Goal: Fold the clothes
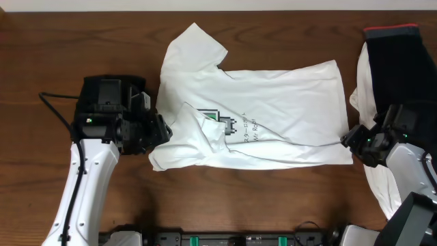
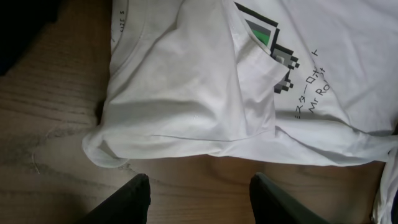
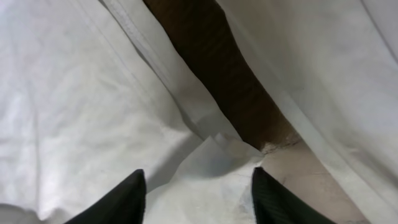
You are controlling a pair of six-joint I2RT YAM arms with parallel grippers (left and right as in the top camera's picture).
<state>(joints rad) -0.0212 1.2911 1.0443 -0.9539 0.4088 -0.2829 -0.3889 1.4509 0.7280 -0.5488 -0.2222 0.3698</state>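
Well, my left gripper is half open and holds nothing, and just under its fingers I see only bare table. A little ahead of it lies the near edge of the white T-shirt, where one sleeve is flopped over onto the chest in a soft, puffy lump. If I close on that lump, I think I may pinch two or three layers at once. Then the whole side would drag and bunch up and not fold flat. If I go in too low, the fingers could scrape the wood and push the edge away. Farther ahead of this gripper is the little block picture with letters beside it. It is half tucked under the sleeve, so the cloth lies crooked there. My right gripper is open too, fingers spread, nothing held. Right below it is a corner of white cloth, and just past that a thin strip of dark table with more white on both sides. I cannot tell from there which white piece is the shirt. From above, that gripper sits at the shirt's bottom corner, right beside another white cloth, with a black garment near it. My worry is that I grab the wrong cloth, or both, and pull the pile along.
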